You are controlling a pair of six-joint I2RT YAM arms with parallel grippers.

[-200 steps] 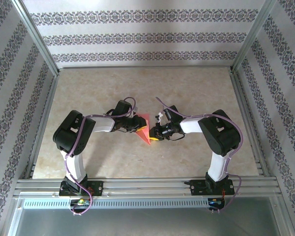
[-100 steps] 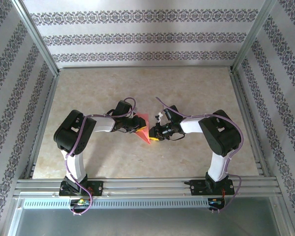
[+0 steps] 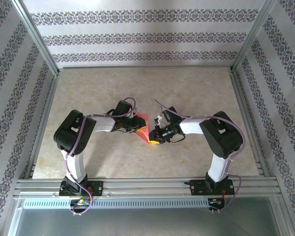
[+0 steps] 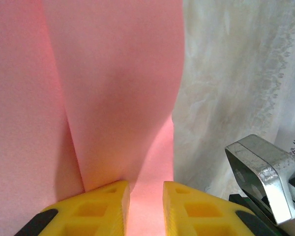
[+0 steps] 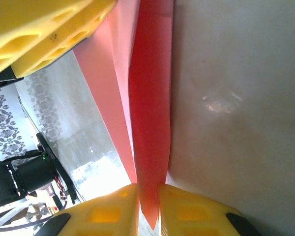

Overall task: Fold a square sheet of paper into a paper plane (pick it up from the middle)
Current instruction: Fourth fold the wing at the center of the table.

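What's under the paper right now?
Bare table shows beside the paper. The patch directly under the folds is covered, so contact with the table can't be judged. Neither pincer clamps it.

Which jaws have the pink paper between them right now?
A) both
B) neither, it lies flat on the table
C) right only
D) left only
C: in the wrist views, only the right gripper has the folded pink paper running in between its yellow jaws.
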